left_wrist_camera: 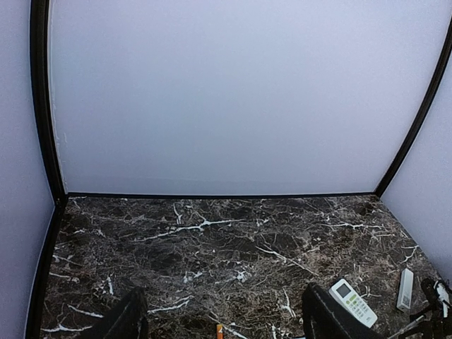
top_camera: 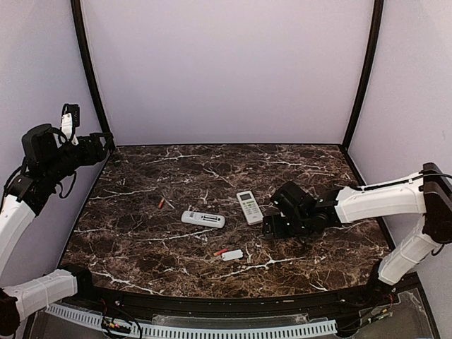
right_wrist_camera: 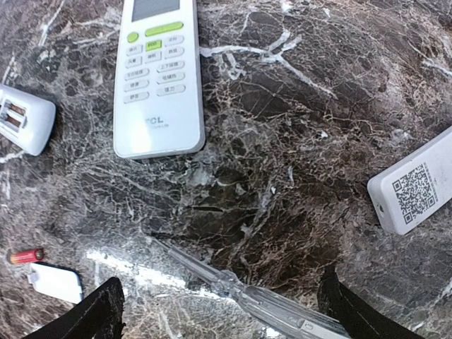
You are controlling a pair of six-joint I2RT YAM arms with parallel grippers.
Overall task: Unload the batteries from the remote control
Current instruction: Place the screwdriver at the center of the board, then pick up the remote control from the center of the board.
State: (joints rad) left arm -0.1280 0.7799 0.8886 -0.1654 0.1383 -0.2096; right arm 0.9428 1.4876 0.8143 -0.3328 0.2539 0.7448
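Observation:
A white remote control point(top_camera: 203, 219) lies face down mid-table with its battery bay uncovered; its end shows in the right wrist view point(right_wrist_camera: 21, 119), and I cannot tell what is in the bay. One orange battery point(top_camera: 162, 203) point(left_wrist_camera: 219, 330) lies to its left. A red battery point(top_camera: 220, 251) point(right_wrist_camera: 27, 256) rests by a small white cover point(top_camera: 232, 255) point(right_wrist_camera: 58, 282). My right gripper point(top_camera: 270, 227) point(right_wrist_camera: 226, 318) hangs low and open over a clear-handled screwdriver point(right_wrist_camera: 282, 314) that lies on the table. My left gripper point(top_camera: 106, 143) point(left_wrist_camera: 226, 325) is raised at the far left, open and empty.
A second white remote point(top_camera: 248, 207) point(right_wrist_camera: 159, 78) point(left_wrist_camera: 353, 302) lies face up beside the right gripper. A white piece with a QR code point(right_wrist_camera: 417, 187) point(left_wrist_camera: 405, 289) sits to its right. White walls enclose the dark marble table point(top_camera: 176, 169).

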